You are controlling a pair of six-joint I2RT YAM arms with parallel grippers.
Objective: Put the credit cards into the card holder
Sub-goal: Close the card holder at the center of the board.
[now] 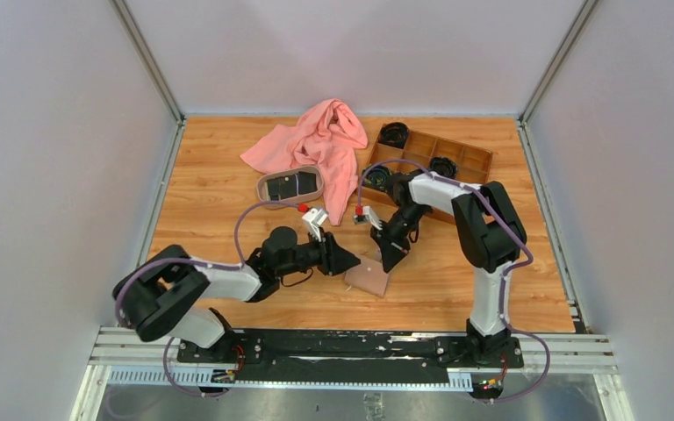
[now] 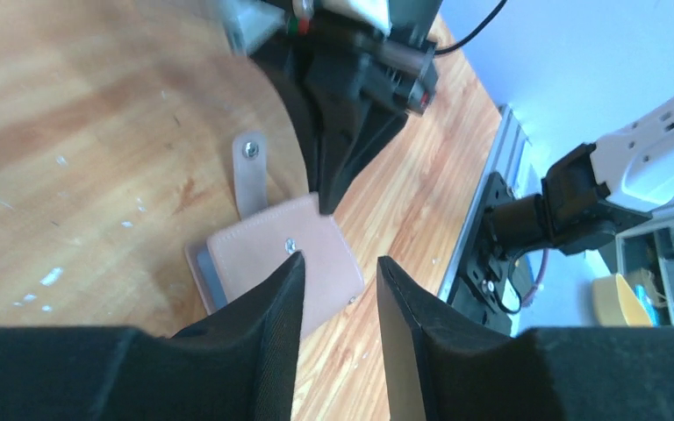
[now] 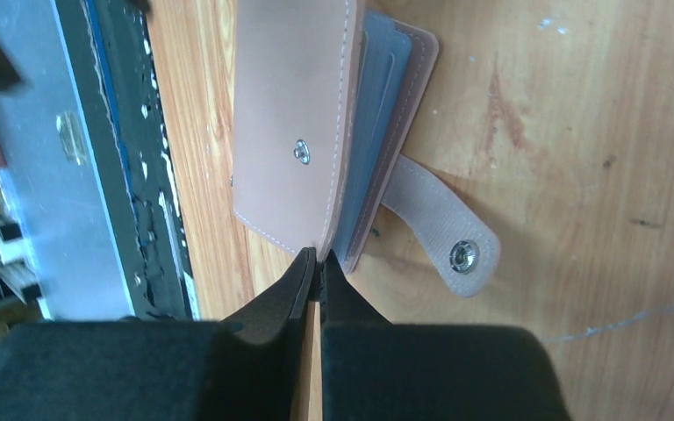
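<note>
Card holder lay on the wood table at lower centre of the top view, between the two gripper tips. Its tan cover faced up, grey-blue pockets showed along one side, and the snap strap was folded out flat. Right gripper had its fingers pressed together on the cover's edge, at lower centre of its wrist view. Left gripper had its jaws parted and held nothing, just beside the holder's near edge. Credit cards, dark, sat in the oval tray left of centre, well apart from the holder. Pink cloth lay at upper centre, and the wooden box at upper right.
</note>
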